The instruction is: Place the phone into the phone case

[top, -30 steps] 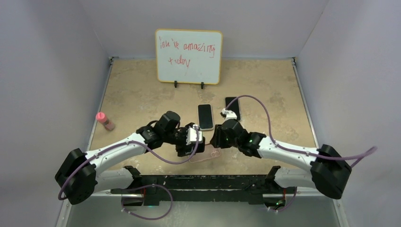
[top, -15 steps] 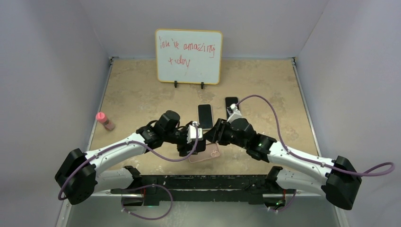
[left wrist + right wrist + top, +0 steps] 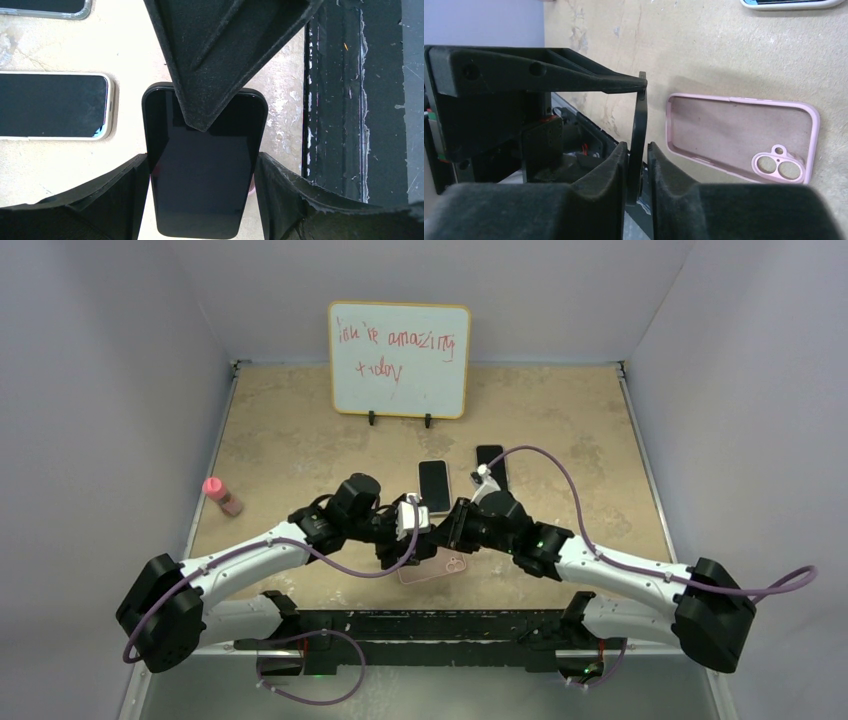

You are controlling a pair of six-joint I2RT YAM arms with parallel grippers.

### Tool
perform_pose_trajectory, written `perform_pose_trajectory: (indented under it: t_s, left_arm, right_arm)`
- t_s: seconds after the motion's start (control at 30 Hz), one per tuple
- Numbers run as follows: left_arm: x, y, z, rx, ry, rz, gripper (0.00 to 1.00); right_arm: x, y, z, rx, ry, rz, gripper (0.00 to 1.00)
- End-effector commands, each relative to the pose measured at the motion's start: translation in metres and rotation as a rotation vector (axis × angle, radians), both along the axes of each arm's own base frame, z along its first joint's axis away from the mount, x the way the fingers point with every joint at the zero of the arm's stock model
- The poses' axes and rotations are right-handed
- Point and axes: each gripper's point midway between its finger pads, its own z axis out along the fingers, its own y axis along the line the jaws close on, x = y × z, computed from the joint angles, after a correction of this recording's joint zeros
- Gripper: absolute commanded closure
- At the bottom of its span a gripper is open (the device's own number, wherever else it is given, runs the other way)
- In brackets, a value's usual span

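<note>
We see left pincer [image 3: 201,167] clamping phone [image 3: 205,200] sides, right pincer [image 3: 637,157] pinching its end; opposing pulls could skew it, missing case [image 3: 729,122].

right gripper [image 3: 453,528]: pulled slightly right of the pink silicone phone case [image 3: 436,569] half a second ago, now back over its far edge against the black glossy phone [image 3: 205,175] | right wrist [image 3: 497,512]: uncovers more of the dark slab phone [image 3: 491,462] beyond the case | purple cable [image 3: 565,475]: loop wider than a second ago
</note>
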Motion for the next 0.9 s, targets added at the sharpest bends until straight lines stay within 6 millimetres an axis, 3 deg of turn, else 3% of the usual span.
perform_pose_trajectory:
  t_s: [0.0, 0.07, 0.2, 0.23, 0.27, 0.33, 0.57, 0.67, 0.77, 0.87]
  left_arm:
    - [0.009, -0.012, 0.017, -0.071, -0.041, 0.014, 0.64]
    - [0.011, -0.011, 0.016, -0.064, -0.036, 0.030, 0.62]
    - [0.013, -0.010, 0.019, -0.065, -0.033, 0.056, 0.50]
    - [0.014, -0.010, 0.020, -0.066, -0.032, 0.061, 0.42]
    - [0.014, -0.010, 0.022, -0.068, -0.029, 0.068, 0.23]
    - [0.014, -0.009, 0.026, -0.074, -0.024, 0.085, 0.13]
    - [0.025, 0.001, 0.068, -0.147, -0.034, 0.251, 0.07]
    - [0.040, 0.013, 0.086, -0.190, -0.007, 0.441, 0.06]
    - [0.059, 0.036, 0.090, -0.167, 0.089, 0.725, 0.05]
    - [0.061, 0.043, 0.077, -0.124, 0.197, 0.860, 0.04]
  right_arm:
    - [-0.004, 0.008, 0.007, 0.033, -0.007, 0.036, 0.86]
    - [-0.002, 0.006, 0.007, 0.027, -0.021, 0.028, 1.00]
    - [-0.004, -0.002, 0.006, 0.009, -0.038, 0.018, 1.00]
    - [-0.003, -0.005, 0.004, 0.001, -0.043, 0.010, 1.00]
    - [-0.001, -0.009, 0.005, -0.008, -0.058, 0.001, 1.00]
    - [0.001, -0.013, 0.010, -0.026, -0.102, 0.012, 1.00]
    - [-0.006, -0.022, 0.031, -0.040, -0.186, 0.096, 1.00]
    - [-0.012, -0.024, 0.030, -0.036, -0.192, 0.126, 1.00]
    - [-0.013, -0.027, 0.027, -0.040, -0.188, 0.132, 1.00]
    - [-0.012, -0.028, 0.026, -0.032, -0.189, 0.136, 1.00]
